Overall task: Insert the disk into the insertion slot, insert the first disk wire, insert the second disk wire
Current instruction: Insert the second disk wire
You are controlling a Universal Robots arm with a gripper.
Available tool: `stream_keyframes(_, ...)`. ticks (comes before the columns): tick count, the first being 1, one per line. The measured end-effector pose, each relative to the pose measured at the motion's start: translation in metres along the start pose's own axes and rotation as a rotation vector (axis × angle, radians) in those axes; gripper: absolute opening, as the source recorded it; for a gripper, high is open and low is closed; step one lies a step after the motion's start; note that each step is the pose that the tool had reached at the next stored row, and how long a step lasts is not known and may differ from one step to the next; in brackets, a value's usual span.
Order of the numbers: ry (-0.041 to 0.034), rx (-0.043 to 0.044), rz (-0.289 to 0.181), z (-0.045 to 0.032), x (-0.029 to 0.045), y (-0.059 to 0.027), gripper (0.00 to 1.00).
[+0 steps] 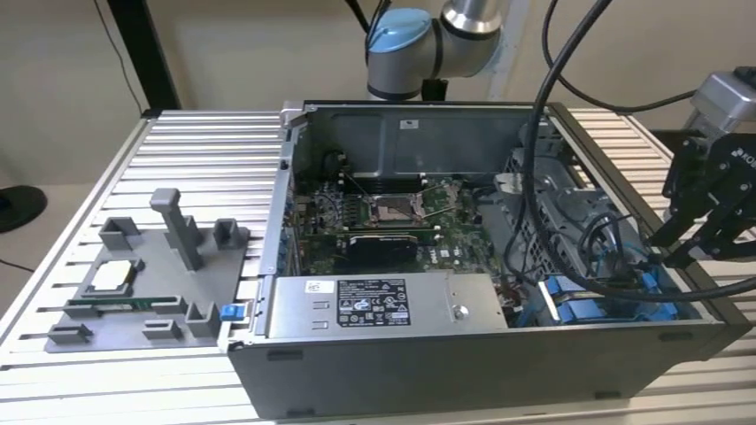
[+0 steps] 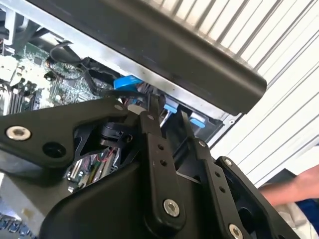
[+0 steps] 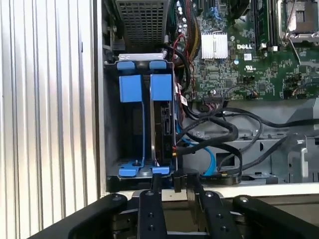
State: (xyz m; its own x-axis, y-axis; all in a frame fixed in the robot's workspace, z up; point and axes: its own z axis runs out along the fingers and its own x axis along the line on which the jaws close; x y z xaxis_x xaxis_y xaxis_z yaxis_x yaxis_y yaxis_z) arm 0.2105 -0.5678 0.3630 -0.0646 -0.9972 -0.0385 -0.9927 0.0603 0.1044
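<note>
First wrist view shows you the disk point(image 3: 162, 124) standing on edge in the insertion slot point(image 3: 129, 139), in the half next to the board point(image 3: 234, 74). Its blue frame ends level with the empty blue frame point(image 3: 130, 89) beside it, so it looks fully seated. The gripper point(image 3: 168, 178) sits right at the disk's near end, in line with the bay, but it is not pushing the disk along the rails. You cannot tell whether it pinches that end or merely flanks it. The black cables point(image 3: 224, 132) loop just beside the disk, handy for plugging, but you cannot tell whether any is plugged in. In the exterior view the power supply point(image 1: 378, 305) carries a white sticker point(image 1: 354, 301), and the board has printed marks, which I leave unread.
</note>
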Motion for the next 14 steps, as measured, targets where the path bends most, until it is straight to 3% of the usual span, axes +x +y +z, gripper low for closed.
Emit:
stream_keyframes(3, -0.0127, -0.0034, 0.002, 0.0016, -0.0001, -0.0026, 1.0)
stream_keyframes(12, -0.0163, -0.01, 0.031, 0.0065, 0.0004, -0.0032, 1.0)
stream_keyframes(14, -0.0201, -0.0127, 0.031, 0.0065, 0.0009, -0.0033, 1.0)
